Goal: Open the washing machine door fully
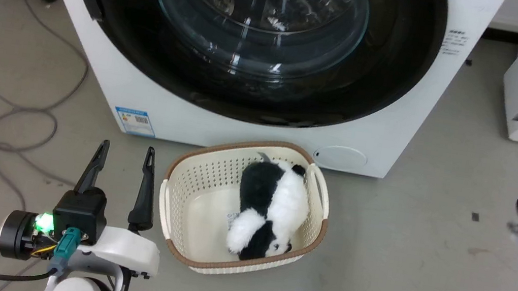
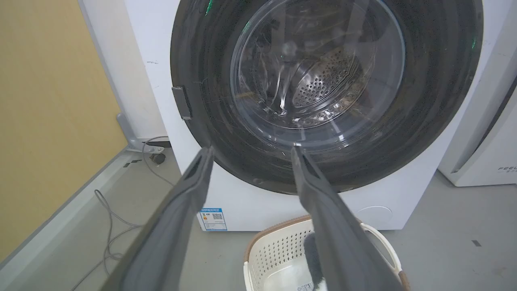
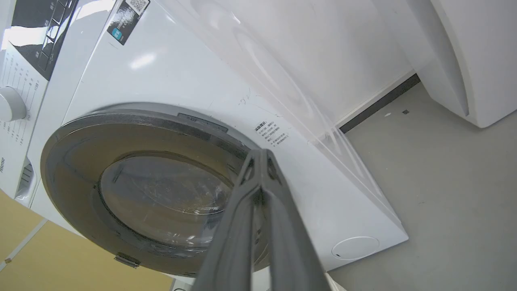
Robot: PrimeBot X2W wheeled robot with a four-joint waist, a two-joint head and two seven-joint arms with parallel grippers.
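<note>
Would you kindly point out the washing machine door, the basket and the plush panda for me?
washing machine door (image 2: 319, 76), left wrist view, on the clear glass centre.
basket (image 1: 202, 178), head view, on its perforated left wall.
plush panda (image 1: 283, 205), head view, on the white fur at its middle.

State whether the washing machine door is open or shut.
Shut. The washing machine door lies flat against the front of the washing machine; the drum is seen through its glass.
</note>
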